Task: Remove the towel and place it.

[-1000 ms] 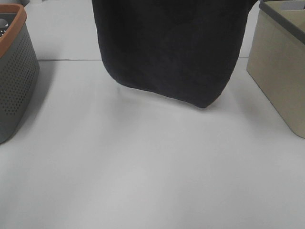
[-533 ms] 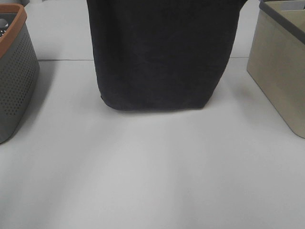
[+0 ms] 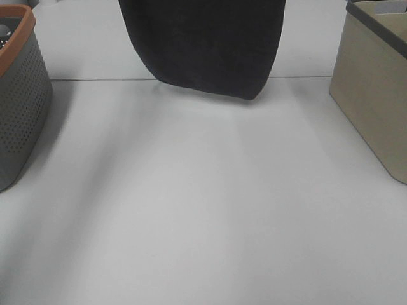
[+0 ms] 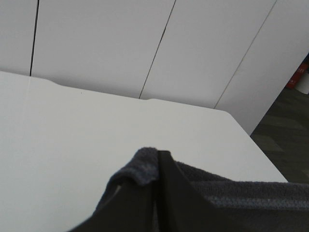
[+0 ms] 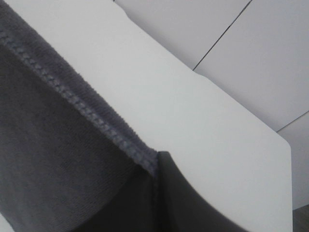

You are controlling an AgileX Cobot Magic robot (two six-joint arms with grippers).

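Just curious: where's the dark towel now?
High view: the towel hangs over the table at far centre, between the grey basket at left and the beige bin at right.

This looks like a bare lab or office test room. A plain white table [image 3: 191, 222] stands before white panelled walls [image 4: 96, 43], with grey carpet tiles [image 4: 282, 128] on the floor.

A: Towel [image 3: 203, 44] colour?
B: Dark charcoal-navy, plain, no print. There's a slightly lighter stitch row along its edge.
A: Rest?
B: Table [image 3: 191, 210] is white. Basket [image 3: 22, 108] is grey, dotted all over with small holes, with an orange-brown rim. Bin [image 3: 372, 101] is beige with a dark grey rim.
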